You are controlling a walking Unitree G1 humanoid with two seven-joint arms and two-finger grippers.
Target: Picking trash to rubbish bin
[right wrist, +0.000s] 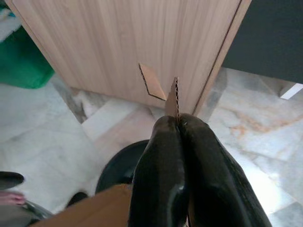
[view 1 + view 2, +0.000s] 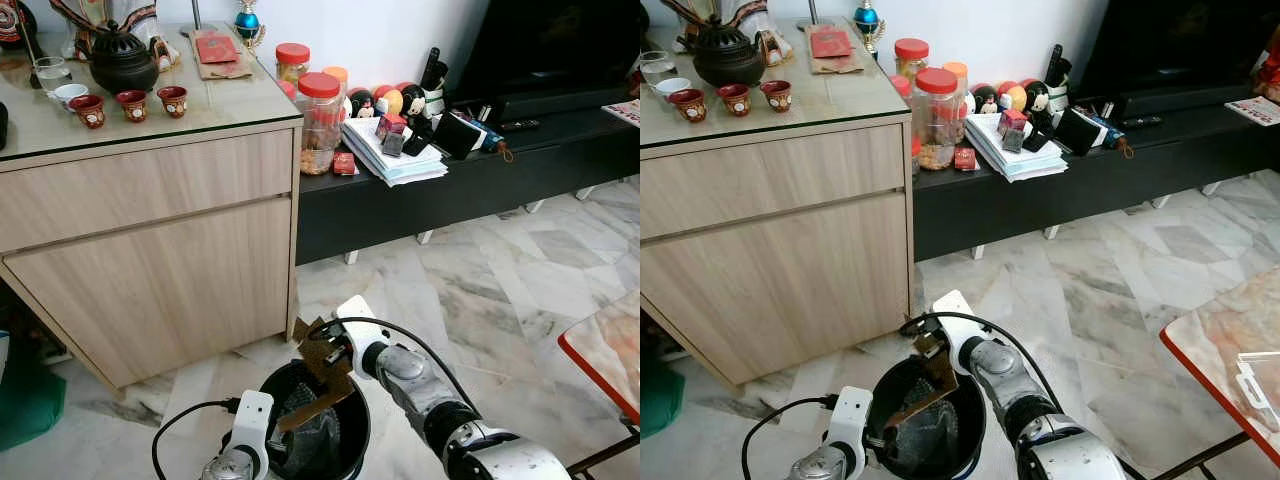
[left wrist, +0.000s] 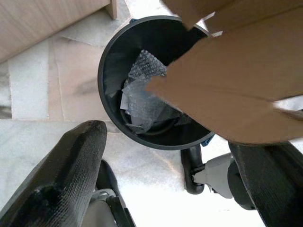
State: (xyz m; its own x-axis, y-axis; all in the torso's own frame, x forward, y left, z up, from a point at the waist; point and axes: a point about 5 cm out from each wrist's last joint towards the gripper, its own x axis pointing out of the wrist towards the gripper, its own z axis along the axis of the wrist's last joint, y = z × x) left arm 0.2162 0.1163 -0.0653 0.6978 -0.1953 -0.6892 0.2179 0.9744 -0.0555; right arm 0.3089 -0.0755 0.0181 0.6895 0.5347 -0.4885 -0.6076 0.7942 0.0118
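Note:
A black round rubbish bin point(image 2: 362, 420) stands on the marble floor in front of the cabinet, with crumpled bubble wrap point(image 3: 142, 99) inside it. My right gripper point(image 2: 322, 350) is shut on a piece of brown cardboard point(image 2: 325, 372) and holds it tilted over the bin's mouth, its lower end dipping inside. The right wrist view has the two fingers point(image 1: 161, 161) pinched on the cardboard's edge point(image 1: 173, 101). My left gripper point(image 2: 268, 440) sits at the bin's near left rim, open, fingers point(image 3: 71, 179) wide apart and holding nothing.
A light wood cabinet point(image 2: 150, 250) rises right behind the bin. A low black TV console point(image 2: 450, 190) with jars and papers runs to the right. A red-edged table point(image 2: 605, 350) juts in at the right, and a green object point(image 2: 25, 400) lies at the left.

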